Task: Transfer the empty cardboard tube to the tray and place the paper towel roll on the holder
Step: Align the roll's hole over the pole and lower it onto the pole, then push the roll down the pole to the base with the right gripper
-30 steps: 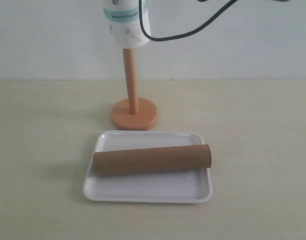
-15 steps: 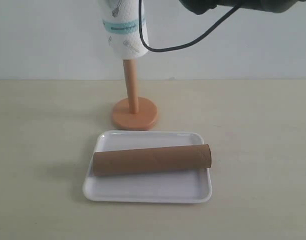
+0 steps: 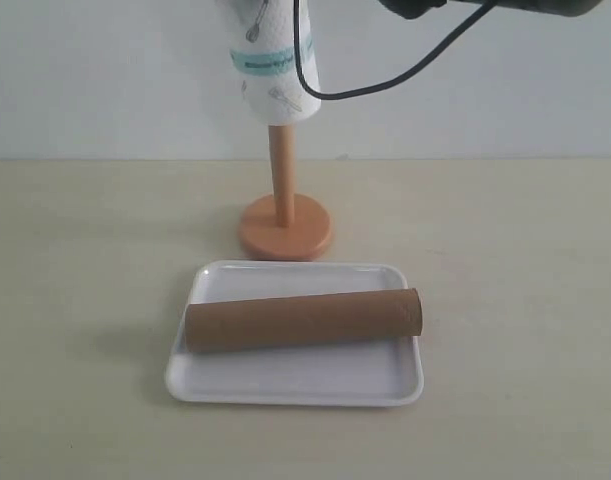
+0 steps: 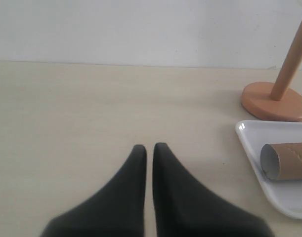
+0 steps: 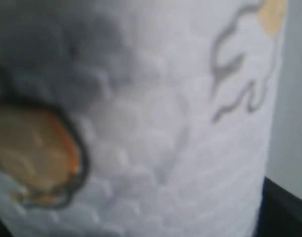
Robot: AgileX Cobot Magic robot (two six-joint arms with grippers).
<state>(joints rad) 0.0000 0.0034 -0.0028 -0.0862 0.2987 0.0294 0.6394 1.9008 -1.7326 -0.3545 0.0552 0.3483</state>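
The brown cardboard tube (image 3: pixel 303 320) lies lengthwise across the white tray (image 3: pixel 295 385); its open end (image 4: pixel 284 160) also shows in the left wrist view. The paper towel roll (image 3: pixel 275 70) sits upright over the top of the holder's pole (image 3: pixel 281 170), high above the round base (image 3: pixel 285 228). It fills the right wrist view (image 5: pixel 155 148), where my right gripper's fingers show at the lower corners, on either side of the paper; that gripper holds the roll. My left gripper (image 4: pixel 147 147) is shut and empty, low over bare table to the left of the tray (image 4: pixel 249 143).
A black cable (image 3: pixel 385 80) loops down from the right arm (image 3: pixel 545 5) at the top edge, passing beside the roll. The pale wall stands just behind the holder. The holder's base (image 4: pixel 274 101) sits close behind the tray's back rim.
The roll has come lower on the pole and shifted right. The holder has slid right with it. Tube, tray and left gripper have not moved.
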